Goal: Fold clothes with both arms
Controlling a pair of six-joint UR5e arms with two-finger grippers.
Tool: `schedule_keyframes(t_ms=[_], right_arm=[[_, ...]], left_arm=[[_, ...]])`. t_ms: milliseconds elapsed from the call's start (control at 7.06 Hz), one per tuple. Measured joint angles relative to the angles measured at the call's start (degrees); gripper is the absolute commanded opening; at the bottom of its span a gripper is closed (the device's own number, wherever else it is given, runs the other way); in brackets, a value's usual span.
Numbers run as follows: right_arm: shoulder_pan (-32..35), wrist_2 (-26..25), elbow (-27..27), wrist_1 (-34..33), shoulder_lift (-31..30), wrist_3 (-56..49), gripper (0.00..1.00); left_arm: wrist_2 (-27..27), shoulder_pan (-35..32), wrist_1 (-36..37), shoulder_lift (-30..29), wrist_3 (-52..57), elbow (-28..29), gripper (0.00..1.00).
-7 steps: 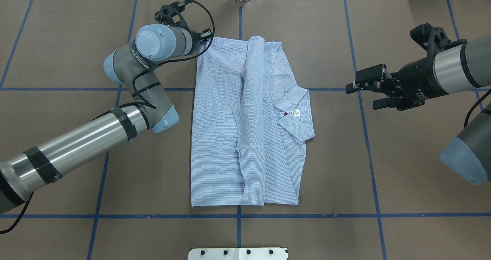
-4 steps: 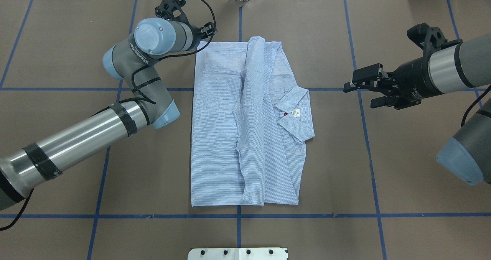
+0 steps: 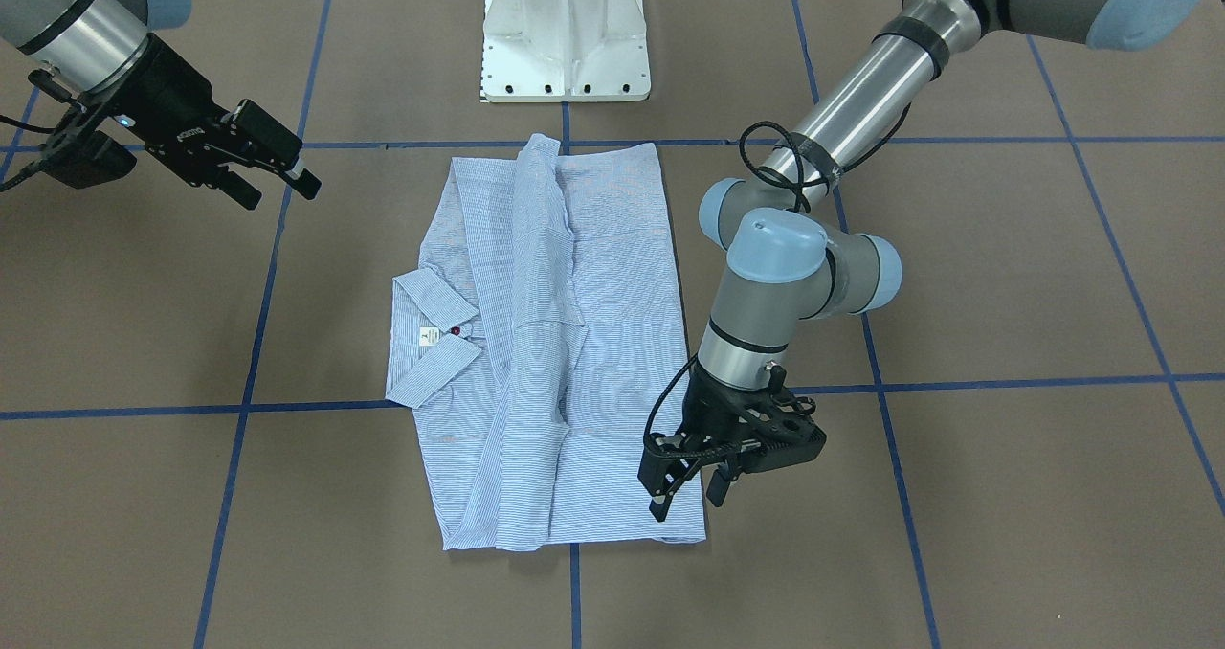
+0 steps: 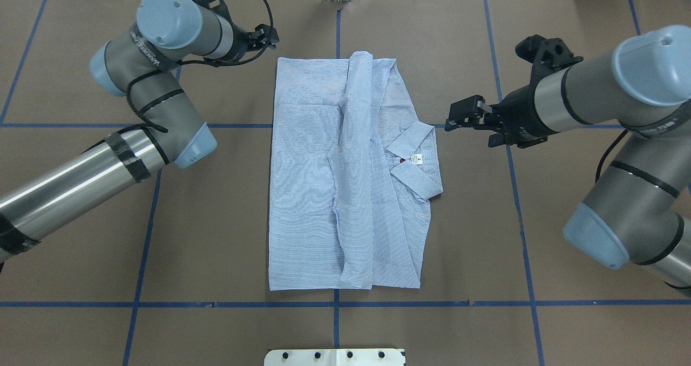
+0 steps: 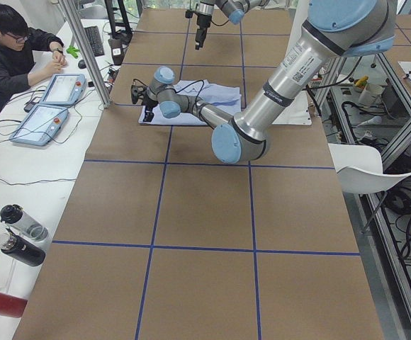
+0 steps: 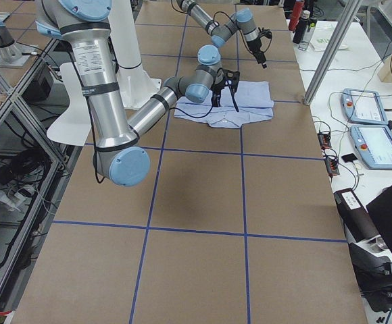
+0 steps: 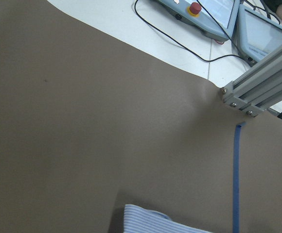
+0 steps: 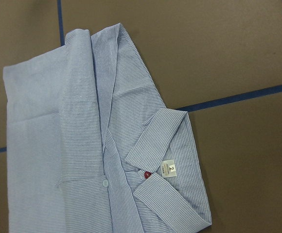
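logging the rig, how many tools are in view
2: the left tool near the shirt's far corner, the right tool off its collar side; both open, empty.

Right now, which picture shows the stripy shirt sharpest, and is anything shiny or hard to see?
Right wrist view: sharpest, the shirt shows crisp stripes and a clear neck label. Overhead view: bright glare streaks on the left arm, along its silver tube. Left wrist view: mostly brown table, only a shirt corner. Side views: shirt too small for stripes.
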Motion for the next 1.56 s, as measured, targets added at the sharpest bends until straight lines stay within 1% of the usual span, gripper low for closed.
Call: schedule_keyframes(t_ms=[142, 283, 425, 567, 850, 1275, 1559], right_arm=[[-3.52, -5.41, -0.41, -7.34, 4.23, -3.44, 1.0], [-6.75, -10.47, -2.47, -12.57, 8.62, -6.06, 1.0], [-8.85, -13.95, -6.51, -15.0, 12.94, -7.69, 1.0], [-10.07, -15.81, -12.08, -15.98, 17.24, -8.93, 1.0], [-11.66, -19.19, -24.76, -16.52, 25.28, -12.64, 1.0], [-12.38, -19.55, -37.04, -16.37, 34.0, -15.54, 1.0], [-13.14, -17.9, -39.85, -16.68, 35.53, -15.7, 1.0]], left_arm=[[-0.44, -0.23, 1.22, 4.0, 2.25, -5.05, 1.0], [-1.23, -0.43, 1.68, 7.3, 3.86, -8.87, 1.0], [-2.4, -0.64, 1.84, 9.89, 4.68, -11.66, 1.0], [-3.26, -0.77, 1.89, 11.99, 5.03, -13.87, 1.0], [-3.89, -0.84, 1.83, 14.0, 5.19, -15.78, 1.0], [-3.97, -0.84, 1.39, 14.8, 5.19, -15.99, 1.0], [-3.91, -0.72, 1.31, 14.93, 5.12, -16.0, 1.0]])
